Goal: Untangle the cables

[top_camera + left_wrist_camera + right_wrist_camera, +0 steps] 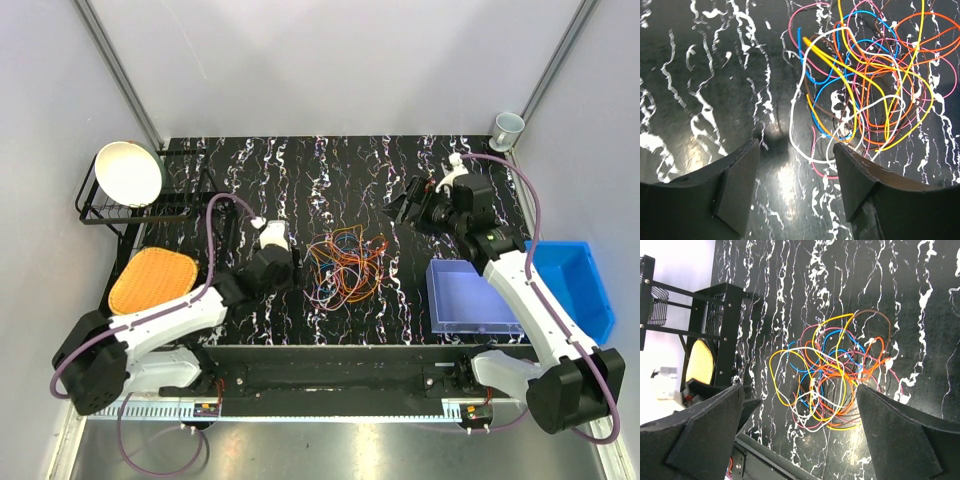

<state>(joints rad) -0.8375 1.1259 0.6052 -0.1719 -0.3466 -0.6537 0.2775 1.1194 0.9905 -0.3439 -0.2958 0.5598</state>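
Note:
The cables (345, 265) lie in one tangled bunch of thin orange, yellow, blue, pink, white and brown wires on the black marbled table. My left gripper (293, 266) is just left of the bunch, open and empty. In the left wrist view the gripper (796, 150) is low over the table with the cables (865, 90) ahead and to the right; a white and a pink loop reach to its right finger. My right gripper (405, 207) is open and empty, raised to the upper right of the bunch. The right wrist view shows the cables (835, 375) between the open fingers (715, 430), far below.
A black wire rack (105, 210) with a white bowl (128, 172) stands at the back left, with an orange pad (152, 278) in front of it. A translucent blue tray (470, 297) and a blue bin (575, 285) are at the right. A cup (507, 128) stands at the back right.

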